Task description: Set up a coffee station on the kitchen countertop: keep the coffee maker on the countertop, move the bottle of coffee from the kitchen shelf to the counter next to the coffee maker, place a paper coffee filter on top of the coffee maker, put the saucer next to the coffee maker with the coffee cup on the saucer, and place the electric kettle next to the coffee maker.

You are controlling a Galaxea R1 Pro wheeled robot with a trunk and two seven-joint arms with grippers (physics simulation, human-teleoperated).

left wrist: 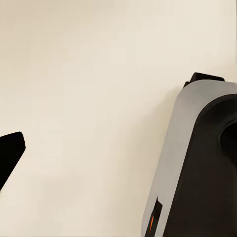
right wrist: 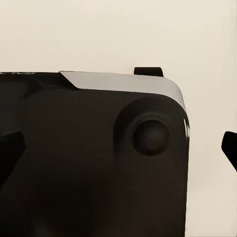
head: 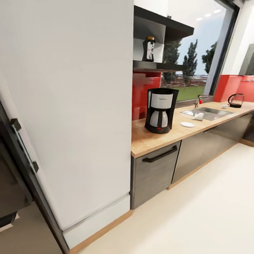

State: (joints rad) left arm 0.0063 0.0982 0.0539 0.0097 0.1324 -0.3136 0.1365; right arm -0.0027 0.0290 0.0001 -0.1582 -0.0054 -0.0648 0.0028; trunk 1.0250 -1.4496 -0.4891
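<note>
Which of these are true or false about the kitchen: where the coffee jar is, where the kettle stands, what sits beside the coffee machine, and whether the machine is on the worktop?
1. The bottle of coffee stands on the wall shelf above the worktop. True.
2. The electric kettle stands right beside the coffee maker. False: it is at the far end of the kitchen countertop, beyond the sink.
3. The coffee maker stands on the countertop. True.
4. The saucer lies inside the sink. False: it lies on the wood between the coffee maker and the sink.
5. A cup sits on the saucer. False: the saucer is bare.
</note>
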